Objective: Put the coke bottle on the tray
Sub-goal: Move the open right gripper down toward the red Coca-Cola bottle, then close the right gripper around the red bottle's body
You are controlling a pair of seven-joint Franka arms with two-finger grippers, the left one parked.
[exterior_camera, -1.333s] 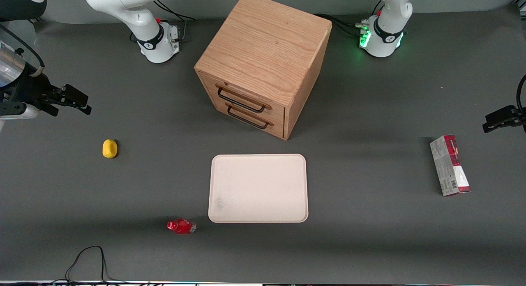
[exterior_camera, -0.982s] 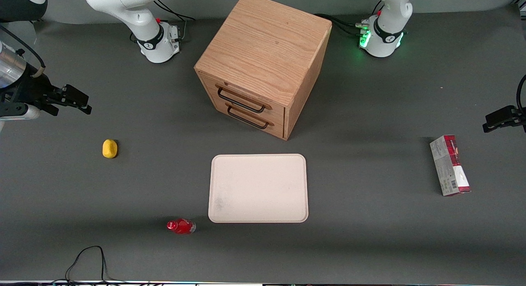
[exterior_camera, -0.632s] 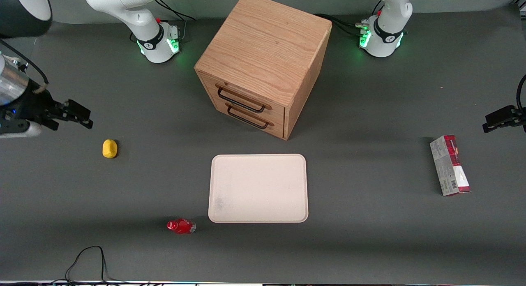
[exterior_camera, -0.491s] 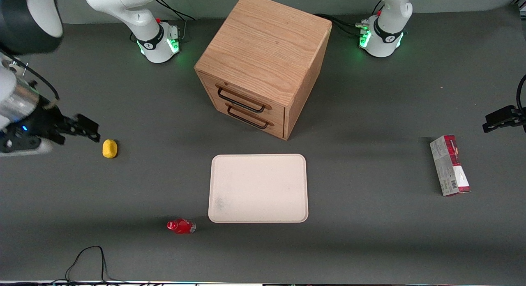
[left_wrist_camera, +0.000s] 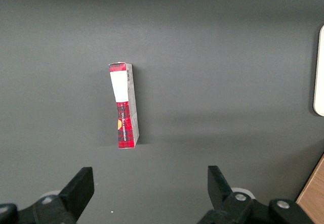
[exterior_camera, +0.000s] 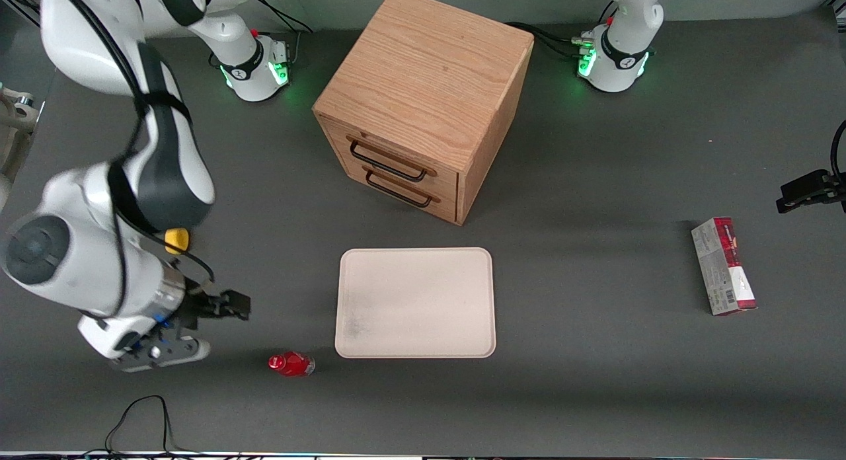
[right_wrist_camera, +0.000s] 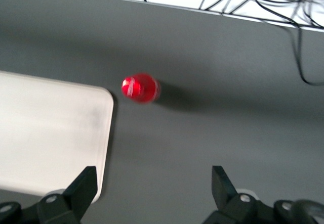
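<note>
The coke bottle (exterior_camera: 291, 364) stands upright on the dark table, red cap up, just off the tray's corner nearest the front camera, toward the working arm's end. It also shows in the right wrist view (right_wrist_camera: 139, 88). The pale cream-pink tray (exterior_camera: 415, 303) lies flat and empty in front of the drawer cabinet; one corner of it shows in the right wrist view (right_wrist_camera: 45, 133). My right gripper (exterior_camera: 239, 306) hangs above the table, a little farther from the front camera than the bottle and apart from it. In the right wrist view the gripper (right_wrist_camera: 153, 181) is open and empty.
A wooden drawer cabinet (exterior_camera: 423, 103) stands farther from the front camera than the tray. A small yellow lump (exterior_camera: 177, 238) is partly covered by the right arm. A red-and-grey carton (exterior_camera: 724, 265) lies toward the parked arm's end (left_wrist_camera: 124, 105). A black cable (exterior_camera: 142, 414) loops near the table's front edge.
The right arm has swung in from the table's end, past the yellow lump and toward the front camera, bringing the gripper close to the bottle. Bottle and tray have not moved.
</note>
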